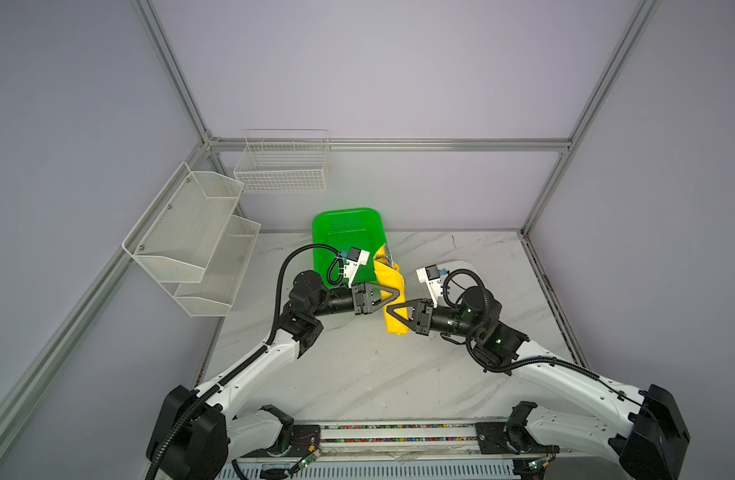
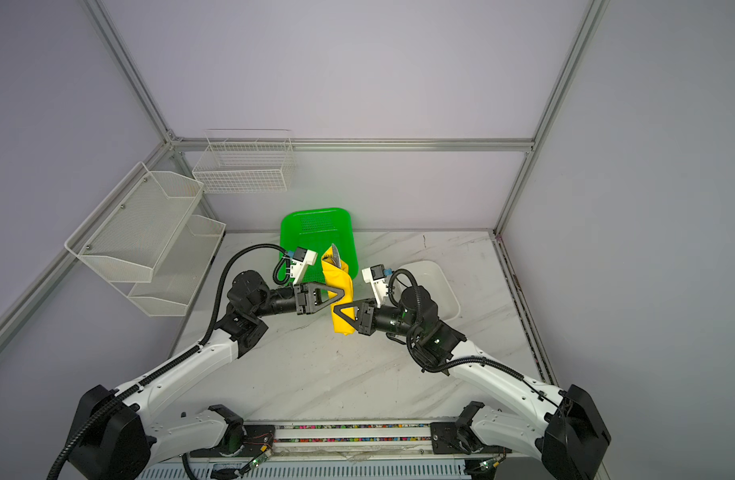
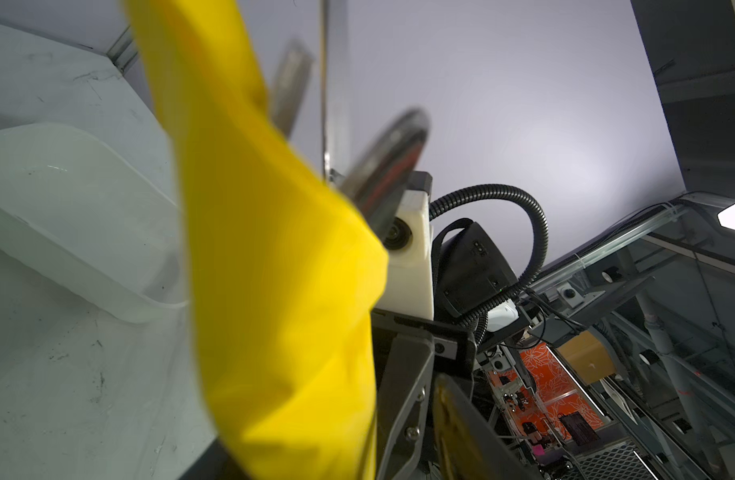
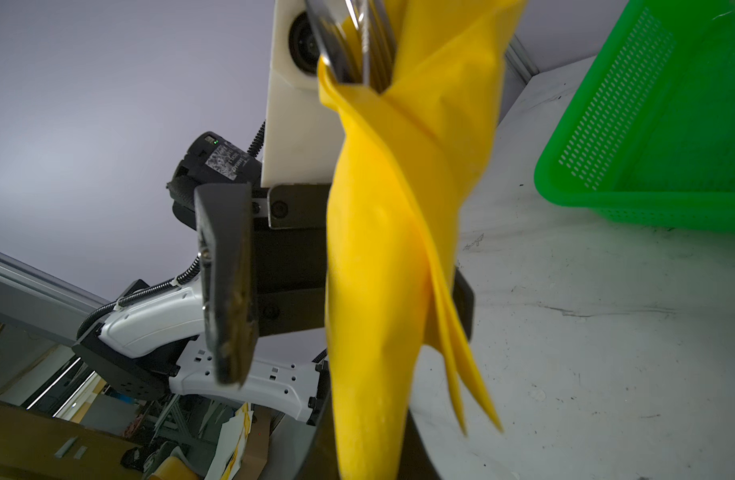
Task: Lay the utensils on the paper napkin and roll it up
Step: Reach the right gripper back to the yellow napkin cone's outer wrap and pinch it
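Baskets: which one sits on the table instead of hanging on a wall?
The green plastic basket, standing at the back of the table. The white mesh rack and white wire basket are both fixed to the walls.

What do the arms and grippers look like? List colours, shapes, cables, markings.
The left arm and right arm have white shells with black joints. The left gripper and right gripper are black, with triangular open-frame fingers. A black ribbed hose runs along each arm; a white camera block sits on each wrist. One motor bears a code label.
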